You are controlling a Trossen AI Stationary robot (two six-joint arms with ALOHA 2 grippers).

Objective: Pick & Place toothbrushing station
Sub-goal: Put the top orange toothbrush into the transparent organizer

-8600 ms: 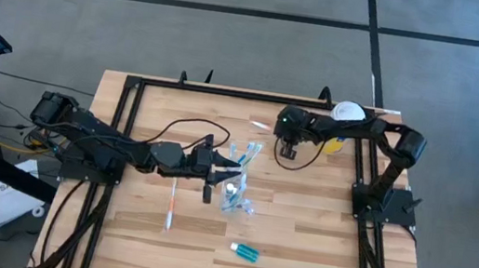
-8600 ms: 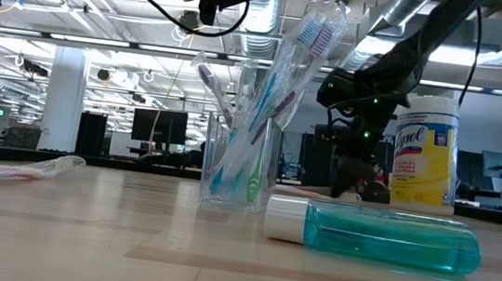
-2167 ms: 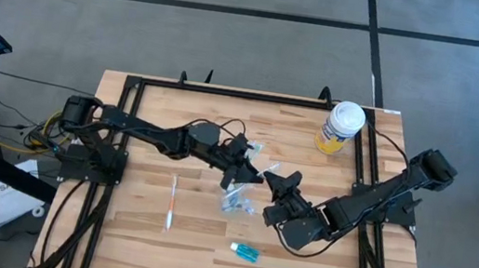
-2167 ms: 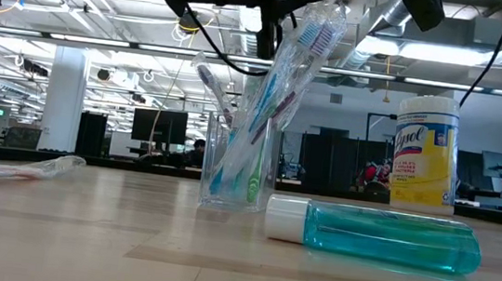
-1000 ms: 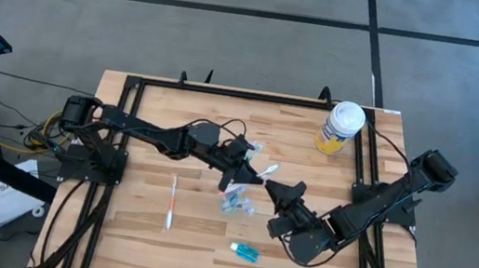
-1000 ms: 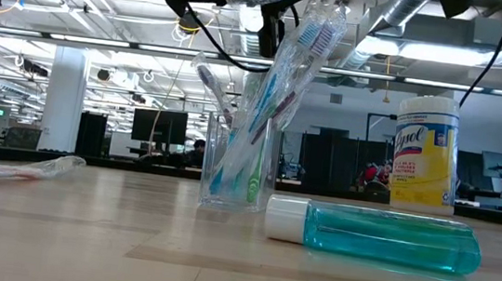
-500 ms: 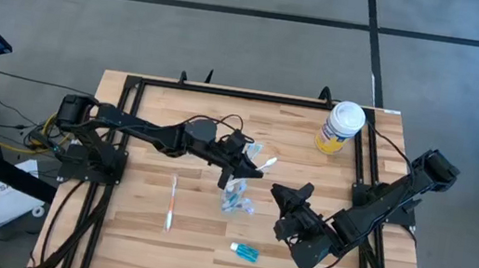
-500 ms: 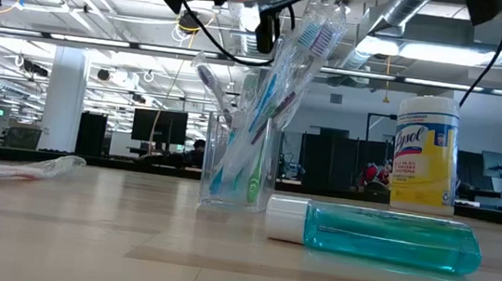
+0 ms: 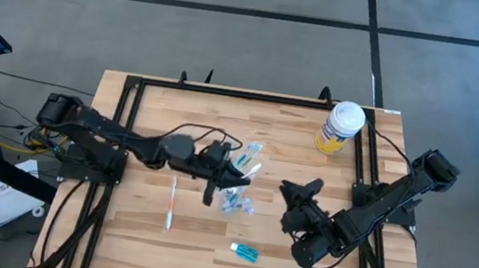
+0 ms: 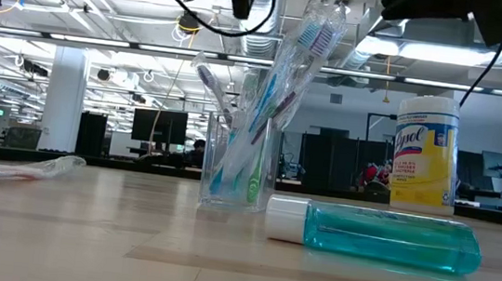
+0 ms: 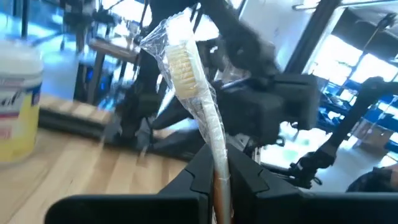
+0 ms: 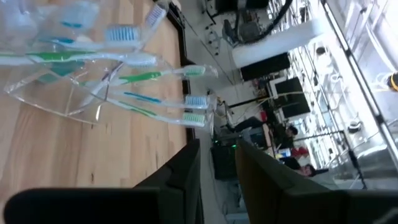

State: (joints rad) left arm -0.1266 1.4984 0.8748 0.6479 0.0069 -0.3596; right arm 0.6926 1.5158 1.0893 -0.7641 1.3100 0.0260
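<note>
A clear tumbler (image 9: 232,199) (image 10: 240,158) stands mid-table with several toothbrushes leaning in it, heads up. A blue, white-capped tube (image 9: 245,251) (image 10: 372,236) lies on its side near the front edge. My left gripper (image 9: 233,165) (image 11: 217,180) hovers above and just left of the tumbler, shut on a plastic-wrapped toothbrush (image 9: 251,166) (image 11: 186,81). My right gripper (image 9: 299,189) (image 12: 217,168) hangs open to the right of the tumbler with nothing between its fingers. Another wrapped toothbrush (image 9: 170,204) lies flat on the table to the left. My left gripper pinches the wrapped toothbrush's handle (image 11: 217,163) between its two fingers. The fingers come level from the table's left, and the brush runs on along them. Its bristle head (image 11: 177,59) sticks out beyond the fingertips. The brush is lifted clear of the tumbler and table.
A yellow container with a white lid (image 9: 339,127) (image 10: 425,154) stands at the table's far right corner. A black frame rail (image 9: 226,93) runs along the far edge. Bare wood lies at the near left.
My left gripper has risen slightly and turned, staying just left of the tumbler, and has shut on the wrapped toothbrush. My right gripper has rolled and moved up and well toward the front edge. The tumbler and tube have stayed put.
</note>
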